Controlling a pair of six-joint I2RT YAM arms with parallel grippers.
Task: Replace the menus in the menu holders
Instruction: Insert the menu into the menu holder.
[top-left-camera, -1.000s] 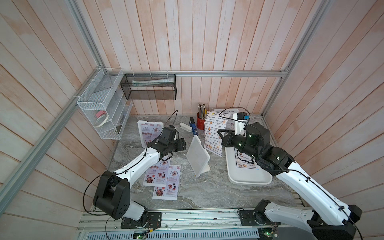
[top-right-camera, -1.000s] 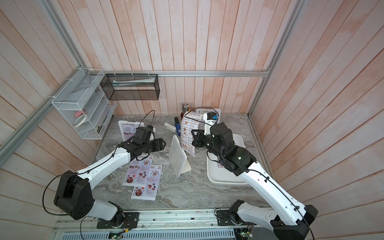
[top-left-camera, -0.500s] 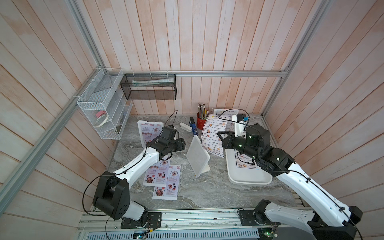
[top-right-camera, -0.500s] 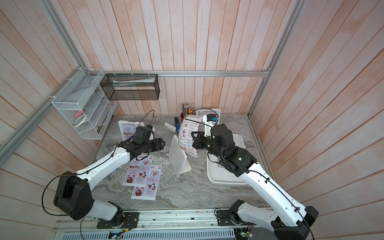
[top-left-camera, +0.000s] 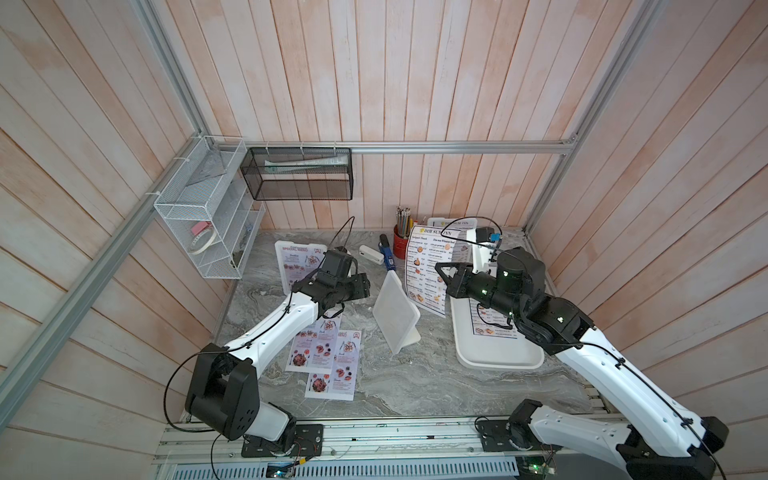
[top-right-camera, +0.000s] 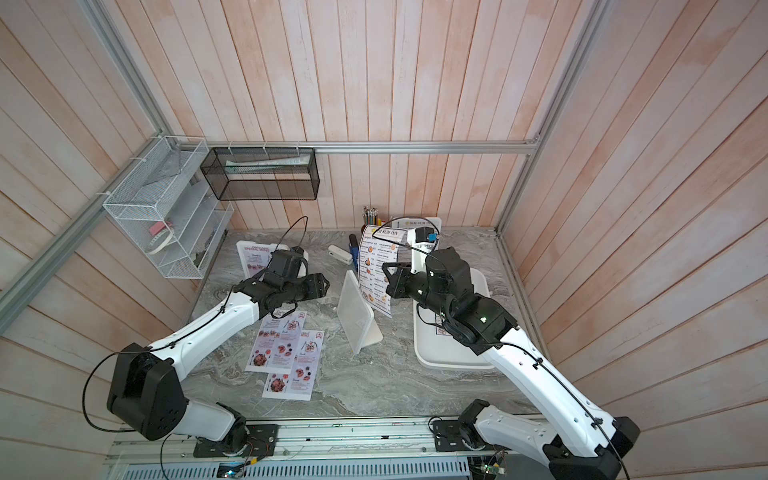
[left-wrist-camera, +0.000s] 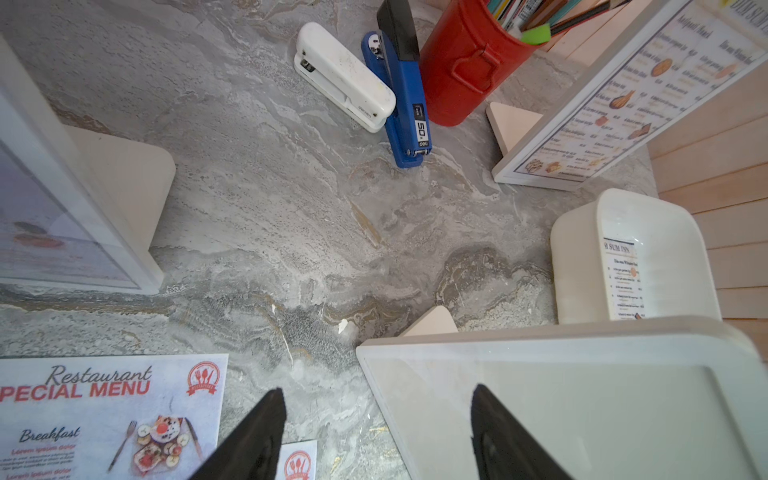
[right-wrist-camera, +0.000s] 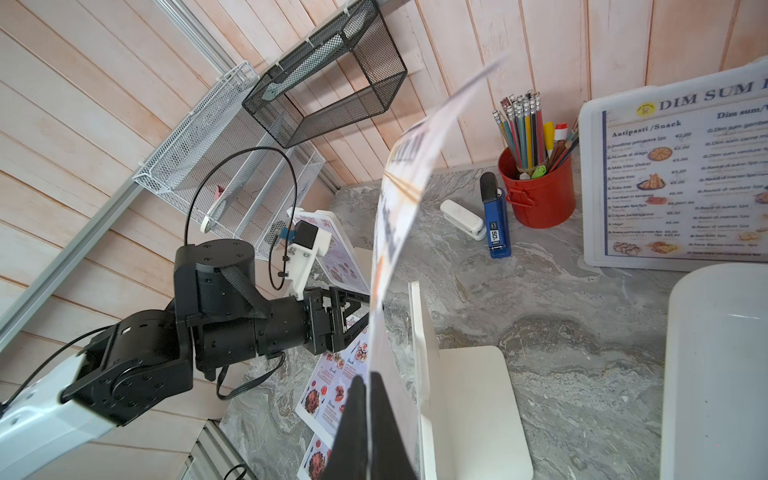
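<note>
Between the tightly closed fingers of my right claw (right-wrist-camera: 369, 388) sits one edge of a Dim Sum Inn sheet (top-left-camera: 428, 274). The paper rises from the grip and curls over, clear of the table (top-left-camera: 395, 386). Just beside that claw stands the empty holder (top-left-camera: 395, 318), upright on its foot, its frame close to the sheet; I cannot tell whether paper and frame touch.

My left claw (left-wrist-camera: 377, 392) faces the same holder from the opposite side, jaws spread wide with nothing between them. From its wrist view one finger overlaps the holder's clear front, but I cannot tell whether it touches.

Below the left claw, loose Special Menu sheets (top-left-camera: 328, 353) lie flat and overlapping. Behind it a second holder (top-left-camera: 297, 262) carries a Special Menu. Beyond the right claw's tips a third holder (right-wrist-camera: 681, 178) shows a Dim Sum Inn menu, with a red pencil cup (right-wrist-camera: 536, 195), a blue stapler (left-wrist-camera: 405, 108) and a white stapler (left-wrist-camera: 345, 79) near it. Under my right arm a white tray (top-left-camera: 494, 362) holds another Dim Sum sheet (top-left-camera: 492, 322).
</note>
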